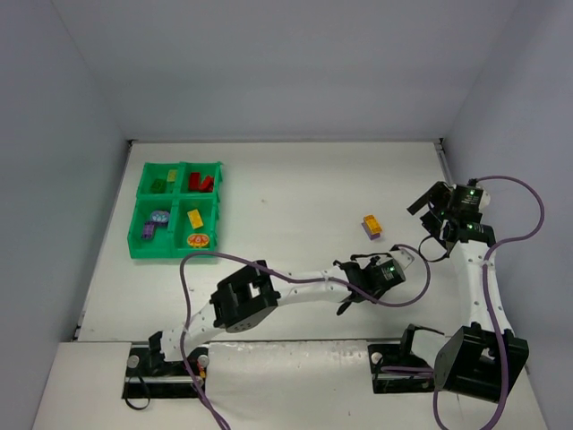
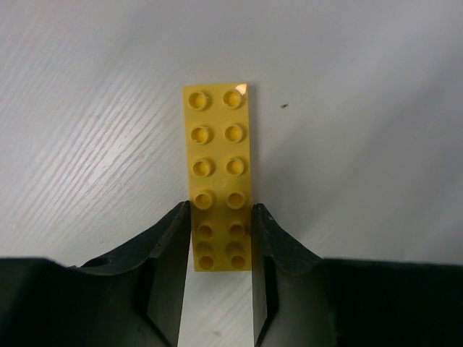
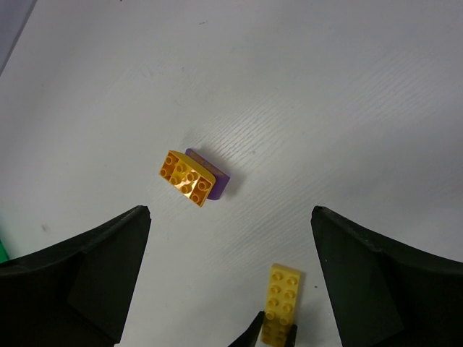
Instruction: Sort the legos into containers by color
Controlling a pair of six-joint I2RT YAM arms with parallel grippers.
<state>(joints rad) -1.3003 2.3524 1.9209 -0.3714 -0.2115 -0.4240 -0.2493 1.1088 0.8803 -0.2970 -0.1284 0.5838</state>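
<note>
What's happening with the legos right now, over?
Left gripper: jaws pinching long yellow brick on table. Right gripper: jaws wide, empty, above orange brick touching purple brick. Nothing seen blocking green tray.

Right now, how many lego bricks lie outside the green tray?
3: a long yellow plastic plate between the left fingers, and an orange plastic brick touching a purple plastic brick mid-table. More may be hidden.
</note>
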